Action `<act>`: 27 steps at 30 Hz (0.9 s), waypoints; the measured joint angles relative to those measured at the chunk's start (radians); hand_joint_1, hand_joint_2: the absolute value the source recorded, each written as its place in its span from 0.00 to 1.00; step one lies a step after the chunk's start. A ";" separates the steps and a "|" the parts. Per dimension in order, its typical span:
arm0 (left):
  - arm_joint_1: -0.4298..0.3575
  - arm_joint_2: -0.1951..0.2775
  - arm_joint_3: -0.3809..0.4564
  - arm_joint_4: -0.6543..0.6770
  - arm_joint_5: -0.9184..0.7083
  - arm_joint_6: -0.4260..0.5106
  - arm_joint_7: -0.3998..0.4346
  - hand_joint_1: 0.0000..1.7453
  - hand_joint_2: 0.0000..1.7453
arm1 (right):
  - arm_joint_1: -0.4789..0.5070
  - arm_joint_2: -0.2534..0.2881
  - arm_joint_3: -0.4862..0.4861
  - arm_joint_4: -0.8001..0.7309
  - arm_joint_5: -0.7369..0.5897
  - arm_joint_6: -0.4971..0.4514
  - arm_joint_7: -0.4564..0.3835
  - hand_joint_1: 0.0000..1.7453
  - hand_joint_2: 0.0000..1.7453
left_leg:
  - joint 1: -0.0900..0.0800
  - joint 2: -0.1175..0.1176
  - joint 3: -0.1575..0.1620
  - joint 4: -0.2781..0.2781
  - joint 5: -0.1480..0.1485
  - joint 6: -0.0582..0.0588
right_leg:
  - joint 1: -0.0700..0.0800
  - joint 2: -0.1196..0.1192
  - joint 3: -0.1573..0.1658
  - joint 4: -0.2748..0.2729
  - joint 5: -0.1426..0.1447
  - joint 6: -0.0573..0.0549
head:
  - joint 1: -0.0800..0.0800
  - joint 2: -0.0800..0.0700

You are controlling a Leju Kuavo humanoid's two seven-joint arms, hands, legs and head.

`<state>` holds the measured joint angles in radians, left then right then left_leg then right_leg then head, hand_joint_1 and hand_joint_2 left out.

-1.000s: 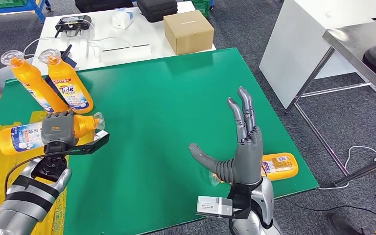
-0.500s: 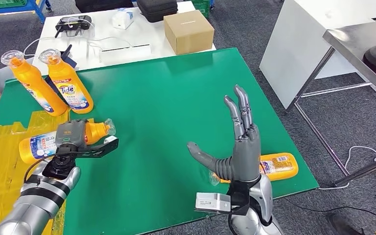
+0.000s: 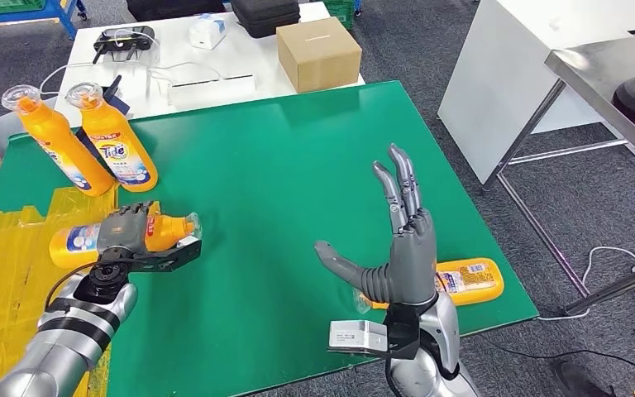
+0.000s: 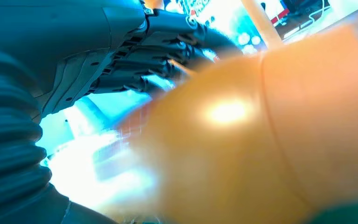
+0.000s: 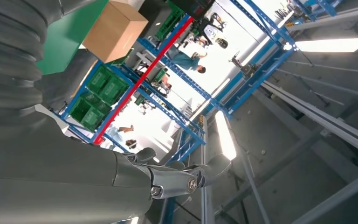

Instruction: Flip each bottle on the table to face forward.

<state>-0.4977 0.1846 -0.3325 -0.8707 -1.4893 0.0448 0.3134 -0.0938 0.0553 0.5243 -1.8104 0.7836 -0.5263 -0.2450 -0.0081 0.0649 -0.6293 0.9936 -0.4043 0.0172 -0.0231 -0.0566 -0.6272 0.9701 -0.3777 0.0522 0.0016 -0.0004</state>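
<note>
The left hand grips an orange bottle that lies on its side at the left edge of the green bench, half over the yellow-taped strip. Its dark fingers wrap the bottle's shoulder, between the white-and-blue label toward the base and the orange neck with a clear cap, which points toward the middle of the bench. In the left wrist view the bottle is a blurred orange mass pressed right against the fingers.

The right hand is raised over the bench near its front edge, holding nothing — fingers straight and pointing away from the robot, thumb stuck out to the left. Just behind its wrist a second orange bottle lies flat near the front right corner of the bench, showing a pale label of small print; its clear cap shows to the left of the hand.

Two more orange bottles stand at the far left corner, side by side and leaning slightly: the outer one shows mostly plain orange, the inner one shows a blue-and-white brand label. Both have wide clear caps.

Beyond the green surface a white table carries a cardboard box, cables and small devices.
</note>
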 joint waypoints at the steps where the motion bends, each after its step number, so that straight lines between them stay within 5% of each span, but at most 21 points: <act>1: 0.000 0.000 0.001 0.003 0.002 0.001 0.001 0.00 1.00 | 0.000 -0.001 0.001 0.001 0.001 0.001 0.001 0.00 1.00 | 0.000 0.000 0.000 0.000 0.000 0.000 | 0.000 0.000 0.000 0.000 0.000 0.000 | 0.000 0.000; 16: 0.006 -0.001 0.026 0.032 0.018 0.040 0.024 0.00 1.00 | -0.002 -0.009 0.004 0.021 0.012 0.028 0.020 0.00 1.00 | 0.000 0.000 0.000 0.000 0.000 0.000 | 0.000 0.000 0.000 0.000 0.000 0.000 | 0.000 0.000; 21: 0.048 -0.015 0.066 -0.026 0.053 0.230 -0.002 0.00 1.00 | 0.008 -0.014 0.002 0.030 0.027 0.047 0.024 0.00 1.00 | 0.000 0.000 0.000 0.000 0.000 0.000 | 0.000 0.000 0.000 0.000 0.000 0.000 | 0.000 0.000; 27: 0.189 -0.063 0.150 -0.295 0.201 0.429 -0.168 0.00 1.00 | 0.043 -0.025 -0.013 0.031 0.050 0.040 0.015 0.00 1.00 | 0.000 0.000 0.000 0.000 -0.001 0.000 | 0.000 0.000 0.000 0.000 -0.001 0.000 | 0.000 0.000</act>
<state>-0.3087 0.1215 -0.1825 -1.1659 -1.2879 0.4743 0.1450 -0.0506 0.0300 0.5114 -1.7796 0.8337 -0.4860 -0.2299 -0.0085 0.0651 -0.6296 0.9937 -0.4054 0.0175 -0.0234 -0.0565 -0.6274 0.9696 -0.3783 0.0521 0.0019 -0.0004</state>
